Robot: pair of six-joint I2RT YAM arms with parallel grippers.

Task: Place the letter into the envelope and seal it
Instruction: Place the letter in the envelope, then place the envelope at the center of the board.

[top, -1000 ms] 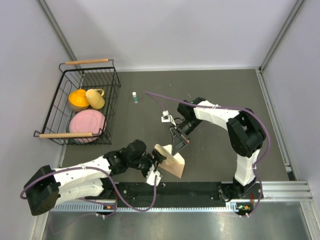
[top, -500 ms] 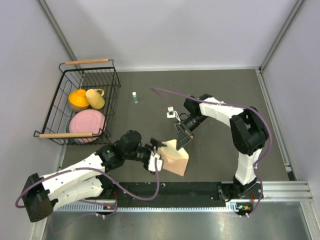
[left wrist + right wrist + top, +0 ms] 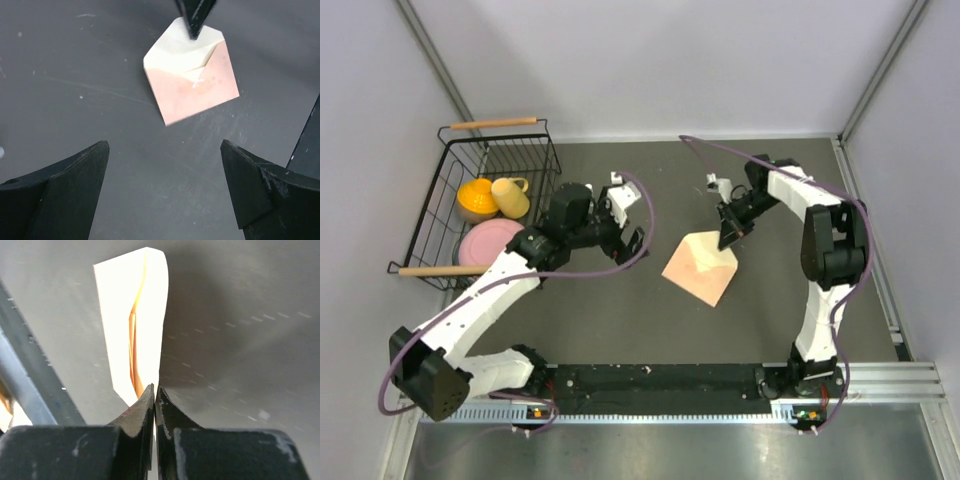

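Note:
The peach envelope (image 3: pixel 698 272) lies near the table's middle, its cream flap end toward my right gripper (image 3: pixel 728 240). That gripper is shut on the flap's edge; in the right wrist view the paper (image 3: pixel 150 305) runs edge-on out from the pinched fingertips (image 3: pixel 155 387). My left gripper (image 3: pixel 632 218) hovers well to the envelope's left, open wide and empty. In the left wrist view it (image 3: pixel 164 145) frames bare table, with the envelope (image 3: pixel 192 90) beyond it. The letter is hidden; I cannot tell if it is inside.
A black wire basket (image 3: pixel 535 150) with wooden handles stands at the far left, holding a yellow bowl (image 3: pixel 477 198), a yellow cup (image 3: pixel 510 196) and a pink plate (image 3: pixel 492 245). The metal rail (image 3: pixel 720 378) with the arm bases runs along the near edge.
My left gripper let go of the envelope, opened wide and swung back toward the basket. My right gripper drew the envelope away from the near edge, up and right.

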